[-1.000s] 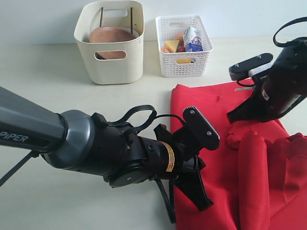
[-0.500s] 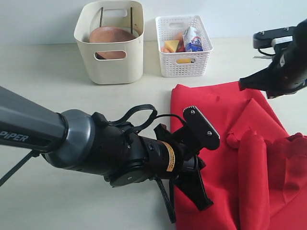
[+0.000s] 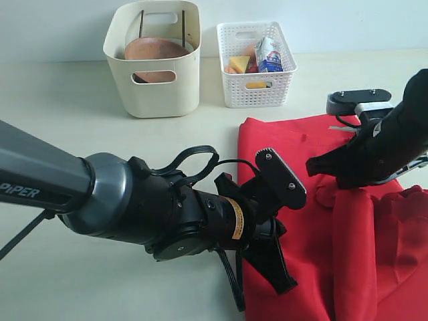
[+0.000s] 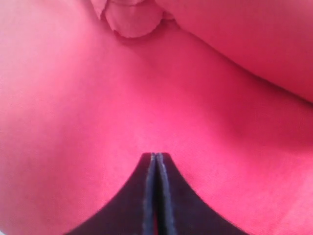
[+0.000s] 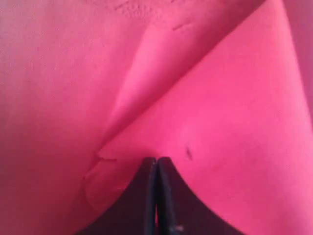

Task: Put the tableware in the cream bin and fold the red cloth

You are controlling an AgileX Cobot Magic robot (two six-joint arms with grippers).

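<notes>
The red cloth (image 3: 294,147) lies rumpled on the table's right side, with a rolled ridge (image 3: 351,247) and loose folds. My left gripper (image 3: 287,286) is shut, its tips down on the cloth's near left part; in the left wrist view the left gripper (image 4: 155,154) rests on flat red cloth (image 4: 73,98). My right gripper (image 3: 314,167) is shut over a folded flap; the right gripper (image 5: 157,159) touches the red cloth (image 5: 234,122) beside a crease. The cream bin (image 3: 160,93) stands at the back, holding a brown wooden plate (image 3: 155,50) and dark chopsticks (image 3: 141,23).
A white lattice basket (image 3: 256,87) next to the bin holds food pieces and a blue-white carton (image 3: 269,55). My left arm's bulky dark body (image 3: 134,207) fills the near left. The table edge runs along the back wall.
The right gripper lifted up and to the right off the cloth, then came back down and left onto the fold. A triangular flap now shows there. The left arm has not moved.
</notes>
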